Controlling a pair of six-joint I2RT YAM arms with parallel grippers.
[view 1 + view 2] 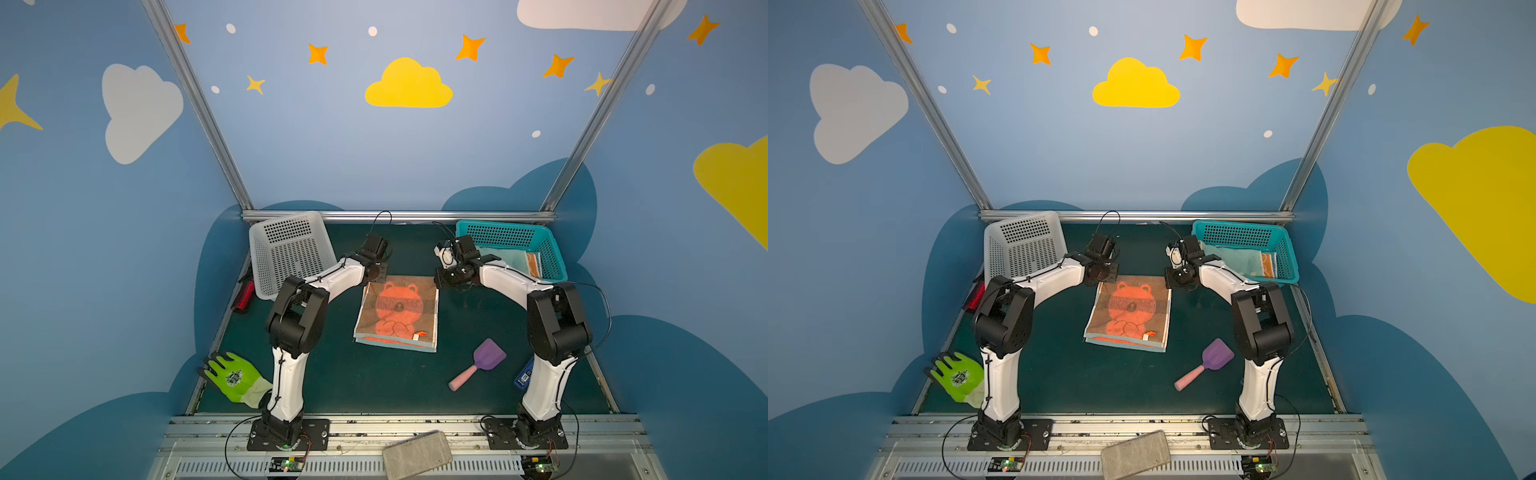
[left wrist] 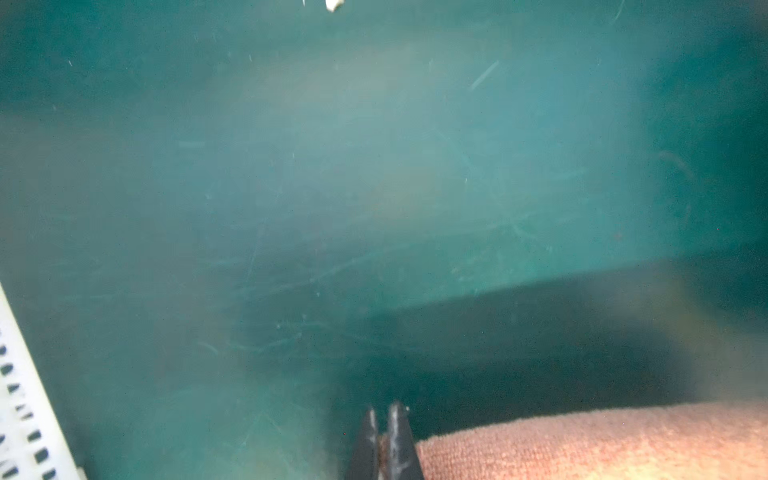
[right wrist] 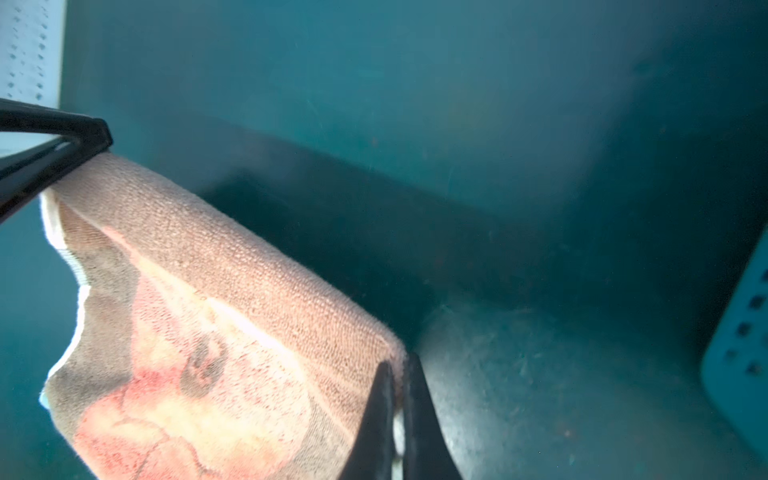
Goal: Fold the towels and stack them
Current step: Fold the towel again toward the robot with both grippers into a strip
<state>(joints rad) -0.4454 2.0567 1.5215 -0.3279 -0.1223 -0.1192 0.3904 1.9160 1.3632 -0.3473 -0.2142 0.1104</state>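
Dk green worktop [image 1: 374,386], blue cloud-and-star walls. Brown bear towel [image 1: 397,311] lies at centre, orange and pale-blue layers showing under its near edge. L hand [image 2: 383,409] clenched on its far-left corner. R hand [image 3: 399,362] clenched on far-right corner; far edge raised off worktop. Other towels [image 1: 509,258] in teal basket [image 1: 555,257], far-right of bear towel. Grey basket [image 1: 291,249] far-left of it. Green glove [image 1: 232,378] near-left, well apart. Purple scoop [image 1: 484,361] near-right.
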